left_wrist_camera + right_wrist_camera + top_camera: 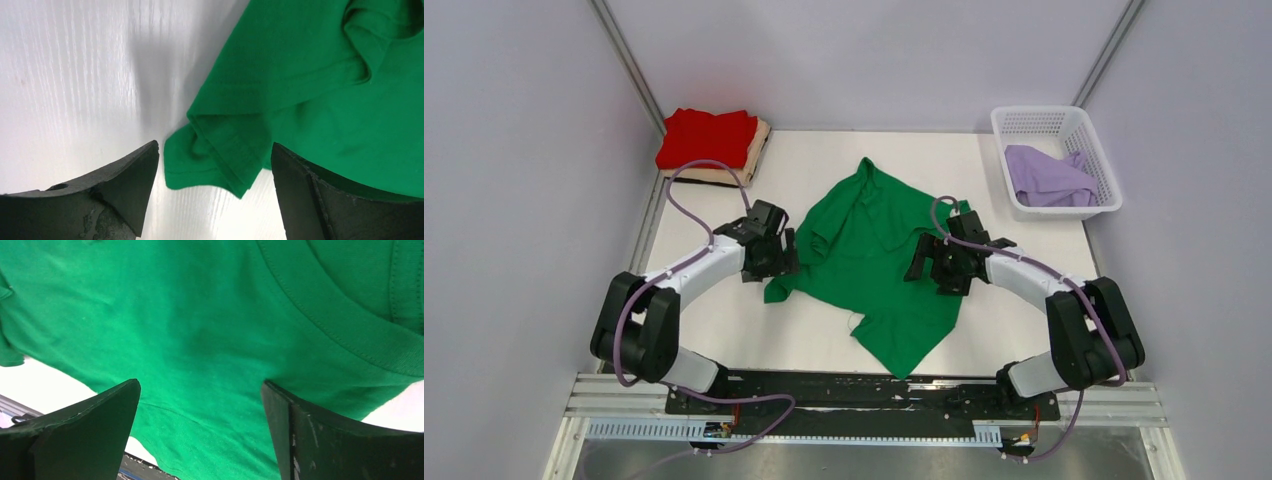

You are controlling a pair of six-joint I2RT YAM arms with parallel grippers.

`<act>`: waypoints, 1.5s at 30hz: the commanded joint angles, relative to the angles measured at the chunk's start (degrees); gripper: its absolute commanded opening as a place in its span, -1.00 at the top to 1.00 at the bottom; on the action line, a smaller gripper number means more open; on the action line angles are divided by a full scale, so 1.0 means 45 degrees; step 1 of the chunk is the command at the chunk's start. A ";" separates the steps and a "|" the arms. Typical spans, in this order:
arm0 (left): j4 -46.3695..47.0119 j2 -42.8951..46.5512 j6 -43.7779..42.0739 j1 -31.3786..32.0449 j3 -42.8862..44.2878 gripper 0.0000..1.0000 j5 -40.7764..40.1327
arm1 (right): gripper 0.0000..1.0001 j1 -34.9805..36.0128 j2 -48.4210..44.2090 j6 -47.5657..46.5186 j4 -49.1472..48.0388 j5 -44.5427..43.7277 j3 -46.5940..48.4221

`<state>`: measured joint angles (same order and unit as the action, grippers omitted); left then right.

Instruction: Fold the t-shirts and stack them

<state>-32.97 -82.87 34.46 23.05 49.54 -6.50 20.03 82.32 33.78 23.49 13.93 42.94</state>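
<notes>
The bright green t-shirt [864, 250] lies crumpled and spread in the middle of the table. My left gripper [786, 252] is open at its left edge; in the left wrist view [215, 145] a folded sleeve corner [210, 160] lies between the open jaws, untouched. My right gripper [922, 262] is open over the shirt's right side; in the right wrist view [200, 382] green cloth [200, 315] fills the space under the jaws. The red t-shirt [709, 138] lies folded on the folded tan t-shirt [761, 150] at the back left. The pale lavender t-shirt [1049, 178] lies bunched in the basket.
The white plastic lattice basket [1056, 120] stands at the back right corner. Grey walls close the table on three sides. The black rail [864, 385] with the arm bases runs along the near edge. Bare white table [724, 330] shows at the front left.
</notes>
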 commanded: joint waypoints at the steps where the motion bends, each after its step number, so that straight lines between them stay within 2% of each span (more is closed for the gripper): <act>1: 0.1507 -0.0572 0.0419 -0.0236 -0.0004 -0.68 -0.0492 | -1.00 0.0041 0.0436 0.0565 -0.0584 -0.0652 -0.0163; 3: 0.1636 -0.0845 0.0457 -0.0314 0.0128 -0.54 -0.0533 | -1.00 0.0027 0.0613 0.0701 -0.0483 -0.0966 -0.0237; 6: 0.2018 -0.1018 0.0419 -0.0335 0.0273 -0.46 -0.0856 | -1.00 0.0027 0.0816 0.0841 -0.0365 -0.1372 -0.0350; 11: 0.2291 -0.1660 0.0277 -0.0375 0.0758 -0.03 -0.0938 | -1.00 0.0029 0.0986 0.0892 -0.0111 -0.1938 -0.0382; 21: 0.1866 -0.1472 0.0114 -0.0376 0.1322 0.38 -0.1824 | -1.00 -0.0242 0.1214 0.0873 0.0589 -0.3062 -0.0367; 23: 0.1818 -0.1402 0.0067 -0.0381 0.1409 0.57 -0.1996 | -1.00 -0.0346 0.1226 0.0844 0.0643 -0.3091 -0.0343; 24: 0.1868 -0.1426 0.0043 -0.0377 0.1441 0.79 -0.2111 | -1.00 -0.0381 0.1233 0.0825 0.0665 -0.3093 -0.0326; 26: 0.1886 -0.1569 0.0007 -0.0398 0.1632 1.00 -0.2185 | -1.00 -0.0431 0.1242 0.0768 0.0695 -0.3095 -0.0277; 31: 0.1747 -0.1788 -0.0257 -0.0395 0.2285 1.00 -0.2548 | -1.00 -0.0698 0.1346 0.0727 0.0901 -0.3428 -0.0237; 36: 0.1408 -0.2140 -0.0606 -0.0508 0.3926 1.00 -0.3576 | -1.00 -0.1159 0.1418 0.0733 0.1048 -0.3602 -0.0162; 41: 0.1238 -0.3724 -0.1175 -0.1007 0.5572 1.00 -0.3882 | -1.00 -0.1470 0.1513 0.0450 0.1333 -0.3821 0.0175; 45: 0.1182 -0.5215 -0.1466 -0.1442 0.6958 0.95 -0.3202 | -1.00 -0.1857 0.1738 0.0206 0.1426 -0.3993 0.0555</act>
<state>-27.46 -100.82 30.09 18.57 75.85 -21.10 14.09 86.54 38.48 24.27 3.77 46.04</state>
